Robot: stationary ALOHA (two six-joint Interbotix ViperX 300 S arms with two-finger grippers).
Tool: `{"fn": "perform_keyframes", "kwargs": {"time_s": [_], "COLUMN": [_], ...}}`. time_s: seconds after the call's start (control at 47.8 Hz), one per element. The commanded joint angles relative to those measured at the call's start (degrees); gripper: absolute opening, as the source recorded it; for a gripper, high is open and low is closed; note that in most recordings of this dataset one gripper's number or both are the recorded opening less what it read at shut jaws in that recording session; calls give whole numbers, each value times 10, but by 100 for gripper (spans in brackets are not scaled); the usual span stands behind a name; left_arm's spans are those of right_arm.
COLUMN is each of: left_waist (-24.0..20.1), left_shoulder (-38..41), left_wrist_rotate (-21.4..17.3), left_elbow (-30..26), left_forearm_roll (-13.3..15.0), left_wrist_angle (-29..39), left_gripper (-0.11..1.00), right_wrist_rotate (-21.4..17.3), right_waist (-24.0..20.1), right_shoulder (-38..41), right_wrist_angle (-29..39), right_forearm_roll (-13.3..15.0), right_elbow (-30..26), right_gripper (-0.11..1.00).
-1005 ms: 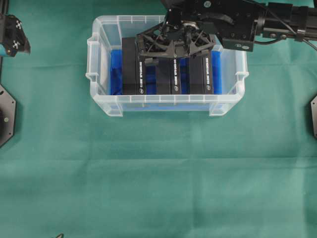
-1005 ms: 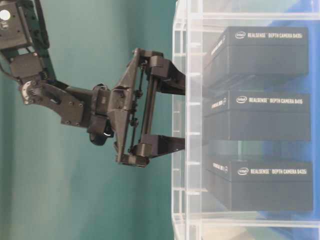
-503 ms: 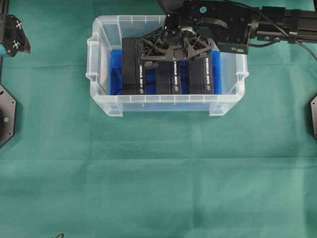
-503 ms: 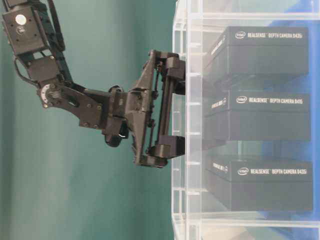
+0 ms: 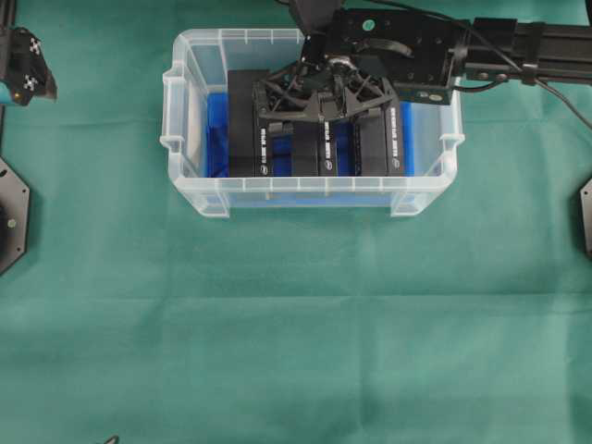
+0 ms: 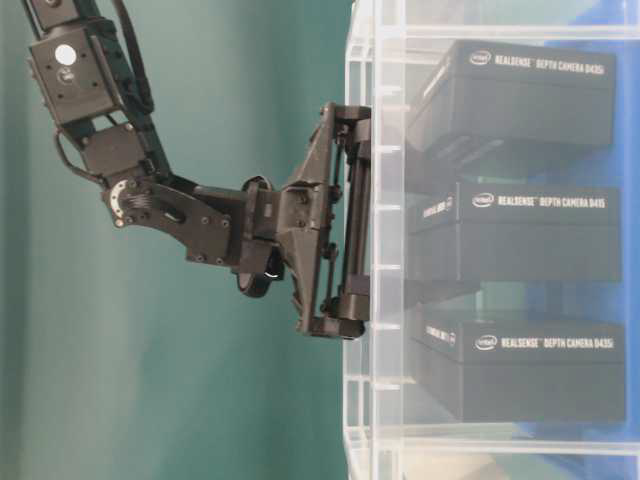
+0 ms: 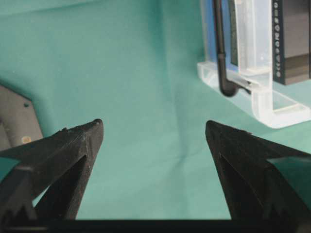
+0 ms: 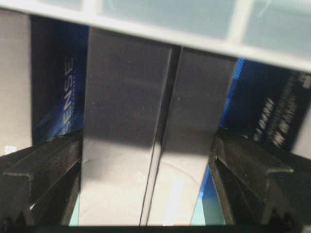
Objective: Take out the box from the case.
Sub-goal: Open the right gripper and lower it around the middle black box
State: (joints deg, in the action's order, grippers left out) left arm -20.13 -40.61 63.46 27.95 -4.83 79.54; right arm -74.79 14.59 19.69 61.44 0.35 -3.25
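The right gripper (image 5: 319, 102) reached into the case (image 5: 185, 139), jaws wide around the middle box (image 5: 326, 148). The left gripper (image 7: 153, 145) hung wide open, far left.

I work in what looks like a robotics lab, at a fixed test bench rather than in any home or shop. A plain green cloth (image 5: 277, 333) covers the whole table, creased in straight fold lines, and it fills the background of the table-level view too. Black mounting plates (image 5: 11, 215) sit at both side edges of the cloth. My two black arms carry cameras at the wrists, and cables run along my right arm (image 5: 518, 46). Inside the clear plastic case (image 5: 185, 129) stand three black boxes (image 6: 530, 235) printed "RealSense Depth Camera", which is sensor hardware, the stock of a research bench.
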Motion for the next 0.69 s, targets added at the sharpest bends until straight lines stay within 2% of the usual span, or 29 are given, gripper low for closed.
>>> {"fn": "perform_keyframes", "kwargs": {"time_s": [0.0,0.23,0.293,0.377,0.67], "left_waist": [2,2,2,2,2], "left_shoulder": [0,-1,0,-1,-1], "left_wrist_rotate": [1,2,2,3,3], "left_elbow": [-7,-7,-7,-7,-7], "left_forearm_roll": [0,0,1,0,0], "left_wrist_angle": [-1,-1,-1,-1,-1], "left_gripper": [91,91,91,91,91], "right_wrist_rotate": [0,-4,-6,-11,-11], "right_waist": [-4,-4,-4,-4,-6], "right_shoulder": [-8,-7,-7,-7,-7], "right_wrist_angle": [-2,1,1,-2,0], "right_forearm_roll": [-3,-6,-10,-14,-14], "right_elbow": [-6,-7,-8,-11,-13], "right_gripper": [93,91,84,68,68]}}
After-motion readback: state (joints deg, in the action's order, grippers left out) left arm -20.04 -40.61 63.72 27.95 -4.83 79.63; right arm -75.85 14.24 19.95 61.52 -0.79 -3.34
